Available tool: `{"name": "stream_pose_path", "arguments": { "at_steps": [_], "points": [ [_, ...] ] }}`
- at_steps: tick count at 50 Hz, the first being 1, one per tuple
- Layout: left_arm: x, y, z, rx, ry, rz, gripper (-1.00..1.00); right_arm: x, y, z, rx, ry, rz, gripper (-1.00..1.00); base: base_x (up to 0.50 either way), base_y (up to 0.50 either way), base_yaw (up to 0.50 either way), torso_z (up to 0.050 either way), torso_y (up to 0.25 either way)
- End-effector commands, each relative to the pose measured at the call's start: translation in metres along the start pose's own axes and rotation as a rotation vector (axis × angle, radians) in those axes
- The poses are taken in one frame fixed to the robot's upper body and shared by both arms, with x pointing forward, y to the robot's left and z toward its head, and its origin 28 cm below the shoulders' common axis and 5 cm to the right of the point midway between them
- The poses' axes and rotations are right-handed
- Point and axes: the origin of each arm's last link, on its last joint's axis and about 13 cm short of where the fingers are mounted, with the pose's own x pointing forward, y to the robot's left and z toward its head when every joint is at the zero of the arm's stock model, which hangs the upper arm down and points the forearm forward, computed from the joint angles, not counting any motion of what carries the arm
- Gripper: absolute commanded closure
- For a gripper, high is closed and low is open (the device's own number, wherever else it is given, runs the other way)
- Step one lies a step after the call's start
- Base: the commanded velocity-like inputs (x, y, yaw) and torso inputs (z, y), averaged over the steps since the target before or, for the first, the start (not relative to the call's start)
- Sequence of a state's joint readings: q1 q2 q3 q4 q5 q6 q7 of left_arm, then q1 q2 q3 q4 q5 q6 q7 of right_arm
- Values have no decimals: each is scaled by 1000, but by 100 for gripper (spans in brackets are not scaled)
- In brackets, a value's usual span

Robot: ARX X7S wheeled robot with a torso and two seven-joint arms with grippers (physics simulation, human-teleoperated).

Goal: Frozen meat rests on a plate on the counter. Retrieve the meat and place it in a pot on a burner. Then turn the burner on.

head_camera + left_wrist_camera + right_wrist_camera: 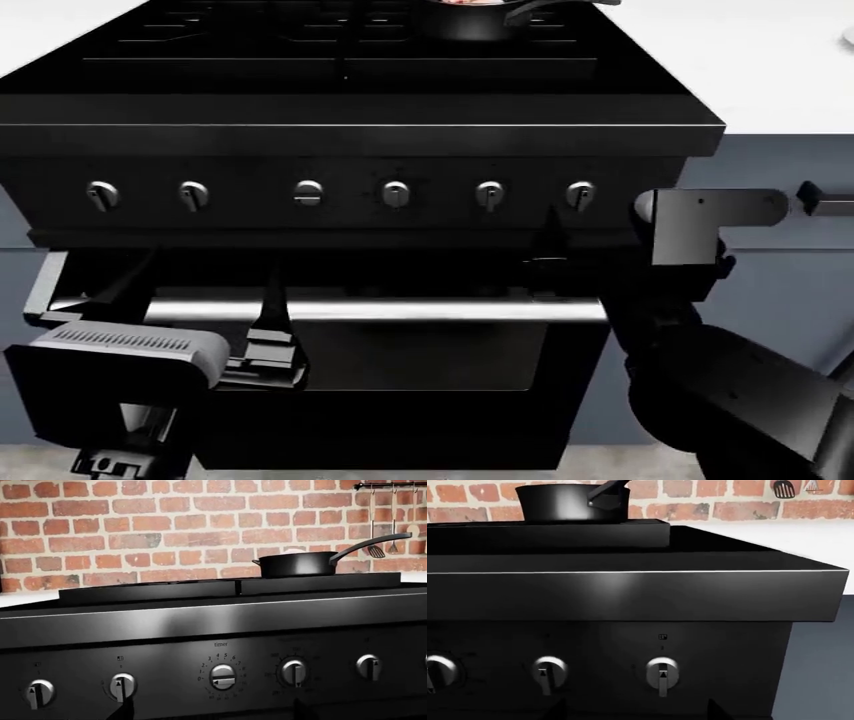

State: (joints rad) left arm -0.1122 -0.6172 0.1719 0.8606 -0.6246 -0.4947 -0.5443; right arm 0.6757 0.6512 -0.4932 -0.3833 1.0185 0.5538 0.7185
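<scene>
Since the pot (297,563) already sits on a front burner of the stove (360,140) with something pale and pinkish showing just over its rim, the first half of the job looks finished: the meat (467,2) appears to be inside, though only a sliver of it shows at the top edge of the head view, so I would not swear to it. Neither the plate nor any meat on the counter (774,60) is visible from here.

What is left is the burner. A row of knobs (396,193) runs along the stove front, and their pointers differ: the timer's lies sideways, and some others are tilted. No flame or glow shows under the pot.

Both arms are low in front of the stove. From the right wrist view, the right gripper (634,711) faces the rightmost knob (662,674), with its fingertips spread to either side below it and not touching. From the left wrist view, the left gripper (210,712) points at the panel near the timer dial (223,676), its tips likewise apart and holding nothing.

My judgement is that the correct knob must now be picked, gripped and turned.
</scene>
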Motion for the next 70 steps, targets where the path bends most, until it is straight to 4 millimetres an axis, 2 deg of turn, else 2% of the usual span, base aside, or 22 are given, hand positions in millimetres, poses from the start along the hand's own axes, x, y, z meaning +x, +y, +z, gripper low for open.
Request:
{"name": "stream_pose_path", "arguments": {
  "at_steps": [1, 22, 40, 70],
  "points": [
    [1, 0, -2, -6, 3, 0, -100, 14, 0, -5, -27, 16, -20, -100, 0, 0, 0, 0, 0],
    [0, 1, -4, -3, 11, 19, -100, 33, -2, -11, -107, 17, -52, -100, 0, 0, 0, 0, 0],
    [1, 1, -4, 13, 16, 26, -100, 54, -6, -19, -72, 61, -64, -100, 0, 0, 0, 0, 0],
    [2, 1, -6, 20, 25, 31, -100, 68, -11, -26, -56, 79, -87, -100, 0, 0, 0, 0, 0]
  ]
}}
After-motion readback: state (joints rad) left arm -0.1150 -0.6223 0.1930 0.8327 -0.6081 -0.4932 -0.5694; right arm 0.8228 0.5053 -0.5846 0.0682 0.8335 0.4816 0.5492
